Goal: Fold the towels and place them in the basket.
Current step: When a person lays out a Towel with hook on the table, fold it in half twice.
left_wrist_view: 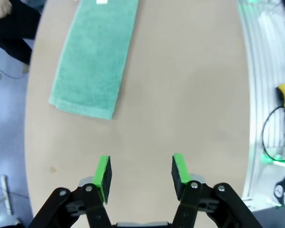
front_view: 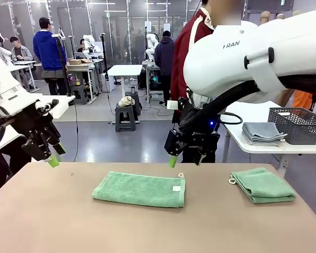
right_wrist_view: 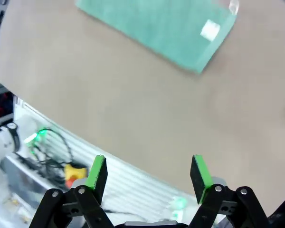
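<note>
Tan table (front_view: 42, 221), towel (front_view: 139, 188) lying between left pincer (front_view: 56, 155), right pincer (front_view: 186, 158)

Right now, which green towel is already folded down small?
The right towel, a compact square near the table's right edge; the middle towel lies long.

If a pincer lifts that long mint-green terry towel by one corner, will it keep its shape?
Probably not: the mint-green terry towel lies limp in a loose fold, so it would likely droop and open. It looks thin, so probably light. Pushed, its nubby pile would likely bunch rather than slide.
</note>
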`<state>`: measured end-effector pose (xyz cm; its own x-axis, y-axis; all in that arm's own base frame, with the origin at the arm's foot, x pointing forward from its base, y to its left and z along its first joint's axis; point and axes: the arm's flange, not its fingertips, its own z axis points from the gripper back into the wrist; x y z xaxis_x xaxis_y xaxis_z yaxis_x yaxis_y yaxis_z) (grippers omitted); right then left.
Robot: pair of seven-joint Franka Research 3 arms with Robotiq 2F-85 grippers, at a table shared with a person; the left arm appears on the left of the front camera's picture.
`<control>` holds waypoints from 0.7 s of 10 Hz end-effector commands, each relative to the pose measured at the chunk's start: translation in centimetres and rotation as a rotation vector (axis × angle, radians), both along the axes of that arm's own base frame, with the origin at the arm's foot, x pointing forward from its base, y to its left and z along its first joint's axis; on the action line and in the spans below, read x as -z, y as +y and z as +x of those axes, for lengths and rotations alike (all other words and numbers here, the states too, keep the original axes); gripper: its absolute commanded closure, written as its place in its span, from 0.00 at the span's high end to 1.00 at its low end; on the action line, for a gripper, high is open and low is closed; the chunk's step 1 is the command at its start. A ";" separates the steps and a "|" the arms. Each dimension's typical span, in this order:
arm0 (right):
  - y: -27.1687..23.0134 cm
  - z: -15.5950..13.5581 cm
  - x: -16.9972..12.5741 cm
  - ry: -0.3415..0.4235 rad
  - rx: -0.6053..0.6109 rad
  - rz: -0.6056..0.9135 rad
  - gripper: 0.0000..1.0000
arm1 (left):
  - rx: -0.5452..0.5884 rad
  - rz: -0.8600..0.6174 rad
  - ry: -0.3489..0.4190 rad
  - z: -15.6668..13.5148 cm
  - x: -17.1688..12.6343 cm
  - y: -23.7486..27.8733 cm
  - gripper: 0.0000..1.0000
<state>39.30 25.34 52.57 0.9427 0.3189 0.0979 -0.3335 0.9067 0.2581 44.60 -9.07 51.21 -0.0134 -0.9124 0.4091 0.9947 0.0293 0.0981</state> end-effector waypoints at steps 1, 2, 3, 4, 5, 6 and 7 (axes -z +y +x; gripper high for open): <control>0.6 0.7 0.1 0.098 0.063 0.103 0.88 | 0.060 -0.085 -0.057 0.7 0.9 0.4 0.65; 0.1 1.2 0.5 0.109 0.036 0.131 0.88 | 0.128 -0.172 -0.124 1.0 1.4 1.7 0.65; 0.3 -0.1 0.4 0.054 0.033 0.035 0.88 | 0.127 -0.273 -0.141 1.2 1.9 3.0 0.65; 0.3 -0.1 0.4 0.054 0.033 0.035 0.88 | 0.106 -0.367 -0.132 1.1 2.1 4.2 0.65; 0.3 -0.1 0.4 0.054 0.033 0.035 0.88 | 0.048 -0.451 -0.076 0.8 2.3 5.5 0.65; 0.3 -0.1 0.4 0.054 0.033 0.035 0.88 | -0.003 -0.551 -0.018 0.6 2.6 6.9 0.65; 0.3 -0.1 0.4 0.054 0.033 0.035 0.88 | -0.006 -0.617 0.001 0.2 2.9 7.8 0.65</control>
<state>39.41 25.63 52.21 0.9578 0.2832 0.0494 -0.2838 0.9039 0.3201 44.84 -2.02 48.88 -0.0470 -0.5725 0.8186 0.9905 0.0792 0.1123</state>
